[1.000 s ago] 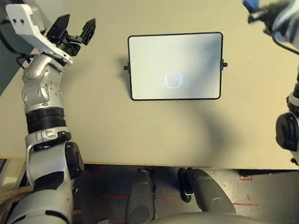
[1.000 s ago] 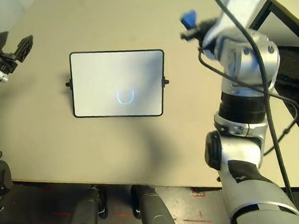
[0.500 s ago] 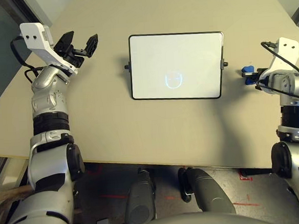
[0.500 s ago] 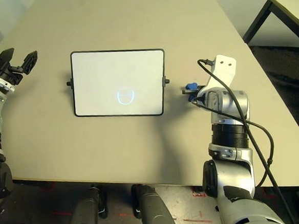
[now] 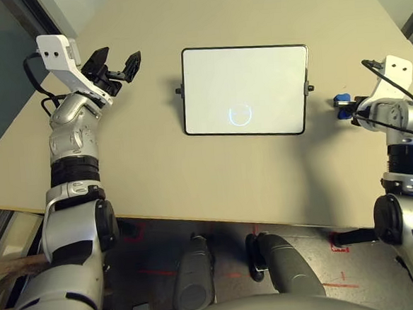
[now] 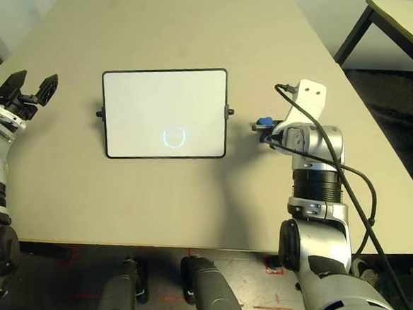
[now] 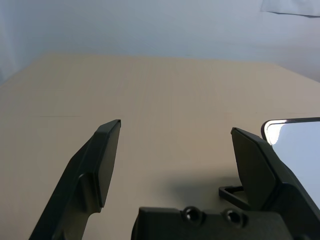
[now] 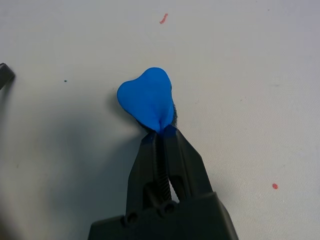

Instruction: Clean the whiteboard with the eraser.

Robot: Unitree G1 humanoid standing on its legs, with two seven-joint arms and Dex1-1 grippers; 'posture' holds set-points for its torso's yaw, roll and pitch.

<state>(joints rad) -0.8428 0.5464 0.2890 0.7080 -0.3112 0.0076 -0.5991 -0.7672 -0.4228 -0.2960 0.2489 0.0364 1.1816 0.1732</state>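
Observation:
The whiteboard (image 5: 246,90) lies flat in the middle of the beige table, its surface white with a faint ring of reflected light. Just right of its right side knob sits the small blue eraser (image 5: 342,103), low at the tabletop. My right gripper (image 8: 161,131) is shut on the eraser (image 8: 147,97), pinching its near end so that it bulges out beyond the fingertips. My left gripper (image 5: 118,58) hovers to the left of the whiteboard's far left corner, open with nothing between its fingers (image 7: 107,150).
The table's front edge (image 5: 218,221) runs across below the whiteboard, with floor beyond it. A second table's corner (image 6: 395,14) stands off to the right. A few tiny red specks (image 8: 163,19) mark the tabletop near the eraser.
My right arm has come down from high at the far right, bringing the eraser to the table beside the whiteboard's right edge. The left arm has come down a little; the view shifted slightly.

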